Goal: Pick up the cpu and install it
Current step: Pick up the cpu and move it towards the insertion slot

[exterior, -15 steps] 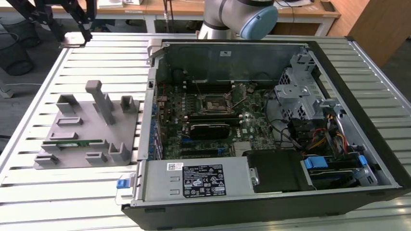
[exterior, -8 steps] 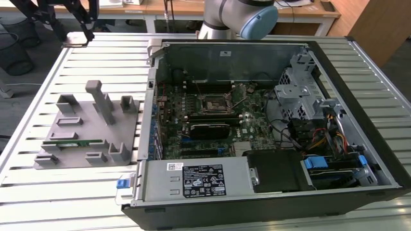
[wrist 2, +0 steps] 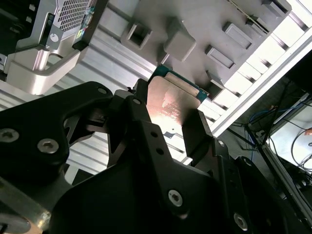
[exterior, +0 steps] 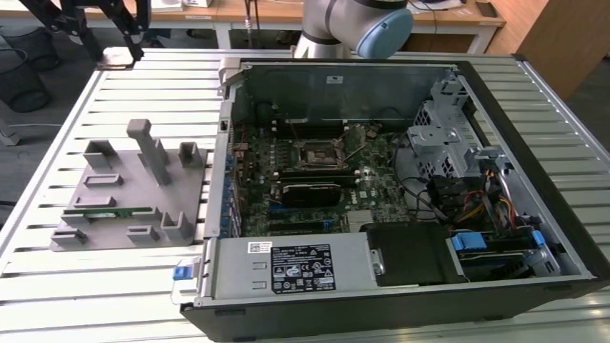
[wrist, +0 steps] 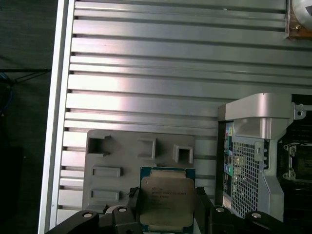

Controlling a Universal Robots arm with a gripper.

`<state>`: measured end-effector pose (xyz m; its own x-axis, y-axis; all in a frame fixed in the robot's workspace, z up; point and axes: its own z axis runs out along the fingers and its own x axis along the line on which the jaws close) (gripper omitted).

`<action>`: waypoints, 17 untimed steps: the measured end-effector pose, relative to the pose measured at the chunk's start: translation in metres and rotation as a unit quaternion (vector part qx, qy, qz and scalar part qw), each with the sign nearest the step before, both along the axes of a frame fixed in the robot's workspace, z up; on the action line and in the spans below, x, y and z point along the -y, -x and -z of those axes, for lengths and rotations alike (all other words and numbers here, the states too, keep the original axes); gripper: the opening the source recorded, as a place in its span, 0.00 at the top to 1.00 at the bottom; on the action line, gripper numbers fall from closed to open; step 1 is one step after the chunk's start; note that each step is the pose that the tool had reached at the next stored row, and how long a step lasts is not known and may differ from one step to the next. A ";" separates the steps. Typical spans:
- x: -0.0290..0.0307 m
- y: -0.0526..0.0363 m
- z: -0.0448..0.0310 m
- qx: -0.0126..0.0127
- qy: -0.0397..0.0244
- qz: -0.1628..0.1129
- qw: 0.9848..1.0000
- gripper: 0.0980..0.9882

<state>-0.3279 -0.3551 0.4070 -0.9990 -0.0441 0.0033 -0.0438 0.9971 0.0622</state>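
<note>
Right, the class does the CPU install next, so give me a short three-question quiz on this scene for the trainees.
1. True or false: the gripper is shut on the cpu.
2. Where does the grey parts holder lie? A) beside the computer case, on the exterior view's left B) beside it, on the exterior view's right C) inside it.
3. Which long thin green part lies in that holder?
Key: 1 true; 2 A; 3 the memory stick.
</note>
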 end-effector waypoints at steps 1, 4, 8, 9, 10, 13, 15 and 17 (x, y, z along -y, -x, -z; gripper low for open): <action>-0.0001 -0.0006 0.0000 0.000 0.000 0.000 1.000 0.52; -0.0004 -0.0025 0.0000 0.000 0.000 0.000 1.000 0.52; -0.0007 -0.0051 0.0000 0.000 0.000 0.000 1.000 0.52; -0.0008 -0.0057 0.0000 0.000 0.000 0.000 1.000 0.52; -0.0009 -0.0063 0.0000 0.000 0.000 0.000 1.000 0.52; -0.0013 -0.0080 0.0000 0.000 0.000 0.000 1.000 0.52; -0.0015 -0.0090 0.0000 0.000 0.000 0.000 1.000 0.52; -0.0017 -0.0100 0.0000 0.000 0.000 0.000 1.000 0.52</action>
